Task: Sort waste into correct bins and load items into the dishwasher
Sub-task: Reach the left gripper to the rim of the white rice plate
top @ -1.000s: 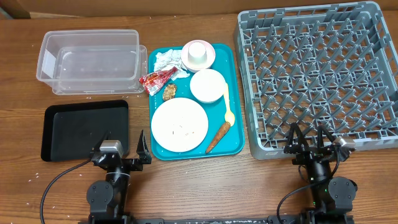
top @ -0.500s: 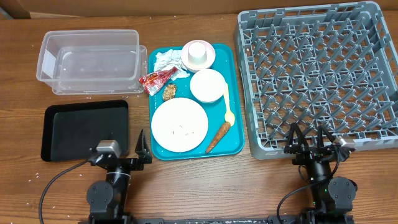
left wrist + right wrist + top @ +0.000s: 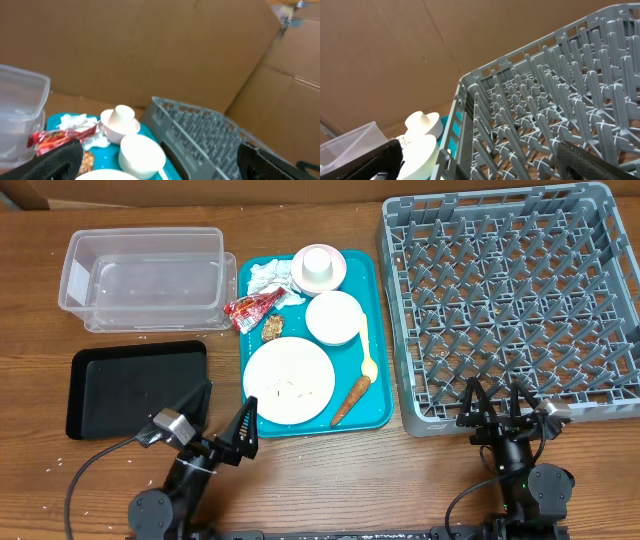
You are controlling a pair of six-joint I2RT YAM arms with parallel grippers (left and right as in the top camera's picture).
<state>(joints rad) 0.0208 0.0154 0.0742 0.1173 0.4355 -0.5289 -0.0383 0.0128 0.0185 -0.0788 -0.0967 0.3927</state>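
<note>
L fingers (image 3: 245,428): spread wide, nothing held; raised over the counter (image 3: 40,220), angled toward the teal tray (image 3: 378,408).
Bins: black tray (image 3: 135,390) just left of L fingers, clear tub (image 3: 145,285) well beyond them; both look bare.
Waste: all on the teal tray, ahead of L fingers. Napkin (image 3: 270,278), crumpled white, touches the shiny red wrapper (image 3: 252,306). Brown lump (image 3: 272,327) just nearer. Rice (image 3: 290,388) on the plate (image 3: 289,360). Carrot (image 3: 350,400) far right.
Dishes: plate closest to L fingers, bowl (image 3: 333,317) behind it, cup (image 3: 318,260) sitting in the pink dish (image 3: 338,275), yellow spoon (image 3: 367,350) beside the bowl.
Rack (image 3: 510,300): grey pegs, straight ahead of R fingers (image 3: 470,405); no dishes in it.
R fingers: apart, holding nothing.
Risks: napkin and wrapper likely come up together, so mis-sort. Carrot may roll. Racking the plate unscraped drops rice. Cup could topple if the dish is lifted.
</note>
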